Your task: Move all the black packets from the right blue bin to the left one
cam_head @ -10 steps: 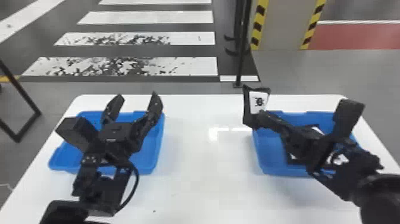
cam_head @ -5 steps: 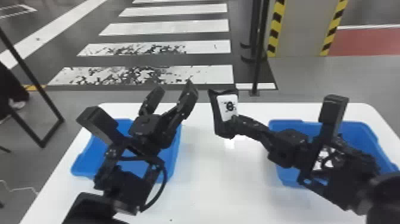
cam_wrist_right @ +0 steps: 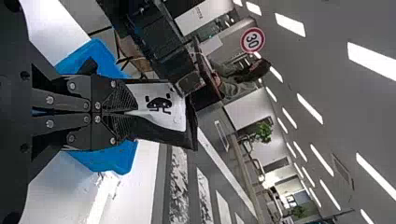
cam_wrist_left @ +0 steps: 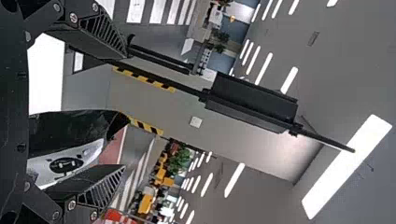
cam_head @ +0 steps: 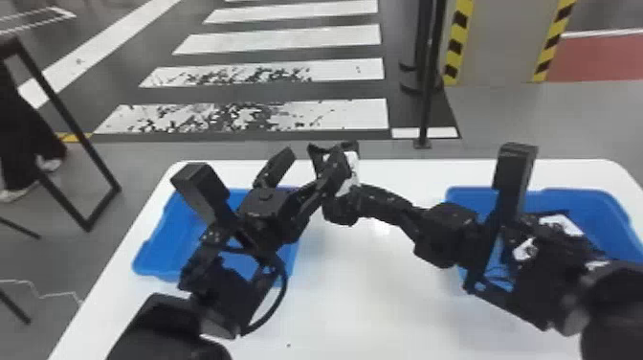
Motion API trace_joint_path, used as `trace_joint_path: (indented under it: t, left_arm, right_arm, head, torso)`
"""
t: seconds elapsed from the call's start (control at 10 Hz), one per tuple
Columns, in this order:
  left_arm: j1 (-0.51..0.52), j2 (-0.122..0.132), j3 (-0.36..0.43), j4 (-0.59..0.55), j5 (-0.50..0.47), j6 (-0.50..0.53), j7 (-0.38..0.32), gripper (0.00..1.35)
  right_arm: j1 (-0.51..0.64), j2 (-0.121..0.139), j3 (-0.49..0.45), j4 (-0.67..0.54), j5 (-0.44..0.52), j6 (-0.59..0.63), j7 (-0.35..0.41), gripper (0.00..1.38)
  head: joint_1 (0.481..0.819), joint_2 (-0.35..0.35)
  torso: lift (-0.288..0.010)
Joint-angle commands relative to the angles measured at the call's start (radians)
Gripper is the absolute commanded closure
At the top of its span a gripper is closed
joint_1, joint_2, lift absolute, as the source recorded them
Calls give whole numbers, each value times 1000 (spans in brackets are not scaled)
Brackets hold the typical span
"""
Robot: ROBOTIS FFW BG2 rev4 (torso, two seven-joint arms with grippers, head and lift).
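Note:
In the head view my left gripper is above the inner far side of the left blue bin, its fingers apart. Against its right-hand finger, as seen there, is a black packet with a white label, pinched by my right gripper over the table between the bins. The left wrist view has the left gripper spread, the packet reaching in near one finger. In the right wrist view the right gripper is closed on the packet's end. More packets lie in the right blue bin, partly behind the right arm.
Both bins stand on a white table, with bare tabletop between them. A black post rises beyond the far edge. The right forearm extends over the right bin, and the left forearm crosses the left bin.
The right gripper has carried the packet left from beside the right bin to the left gripper. Left gripper has shifted right, still open. The head view has shifted too.

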Motion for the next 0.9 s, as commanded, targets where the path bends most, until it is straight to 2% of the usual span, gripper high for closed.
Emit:
trace_joint_path:
  t: [0.0,0.1,0.2,0.3,0.6,0.7,0.8]
  left_arm:
    - [-6,2,1,0,-4,42,-7,222]
    - [-9,3,5,2,-12,61,-14,484]
    - [-11,0,11,0,-12,88,-6,946]
    - [-9,-1,13,0,2,113,5,1233]
    - [-14,-1,11,0,-4,98,5,1217]
    - [-14,0,7,-2,-20,79,5,1217]
    - [-16,0,9,-2,-22,61,5,1217]
  right_arm:
    - [-14,-3,20,14,-13,-1,0,1182]
    - [-24,-5,28,21,-21,-1,0,1182]
    - [-34,-5,36,26,-25,-4,0,1182]
    - [-39,-5,38,31,-31,-16,0,1181]
    - [-63,-3,38,65,-33,-48,-9,1179]
    - [-71,-2,40,80,-33,-68,-14,1128]
    - [-71,-2,40,95,-45,-107,-14,760]
  head:
    - [675,159]
    - [680,163]
    - [683,164]
    - [685,168]
    - [686,169]
    - [683,167]
    - [675,162]
  torso:
    - [-140]
    - [-140]
    - [-140]
    - [-140]
    - [-140]
    - [-140]
    - [-140]
